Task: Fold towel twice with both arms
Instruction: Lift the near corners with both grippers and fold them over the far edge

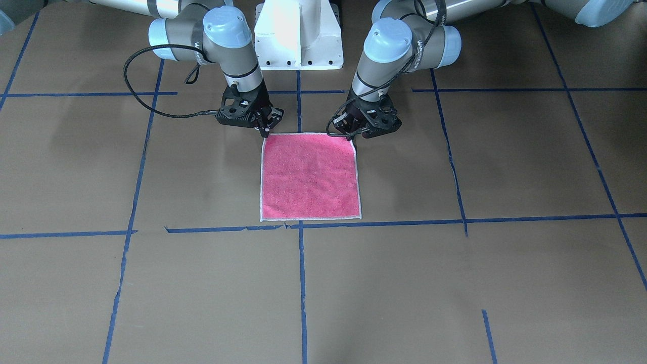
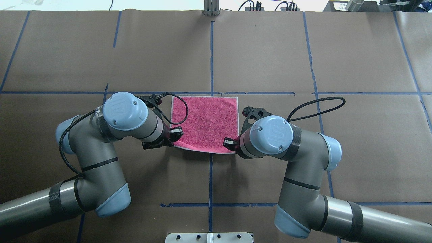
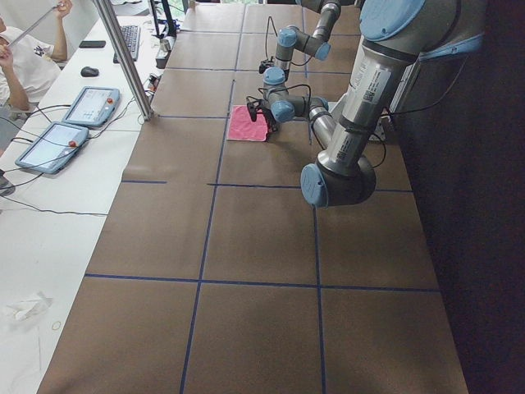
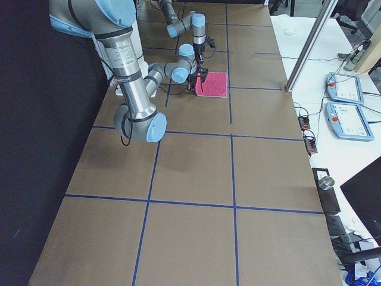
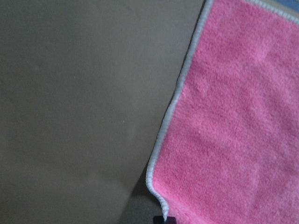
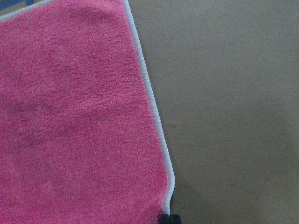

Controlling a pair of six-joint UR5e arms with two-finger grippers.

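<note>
A small square towel [image 1: 309, 177] lies flat and unfolded on the brown paper-covered table [image 1: 505, 278], roughly at its middle and well away from every edge. Its bright pink, fuzzy face is up, framed by a pale whitish stitched border. The surface looks smooth, with only a faint darker patch near the middle. The towel's edge farthest from the robot runs just beside a blue tape line [image 1: 404, 223].

The two corners nearest the robot each meet a black gripper. The left gripper [image 1: 350, 135] points down at one corner and the right gripper [image 1: 264, 133] at the other. Each has its fingers drawn together on the corner's border. In the wrist views a black fingertip [image 5: 166, 219] touches the corner's stitching, and a soft shadow lies under the cloth there.
</note>
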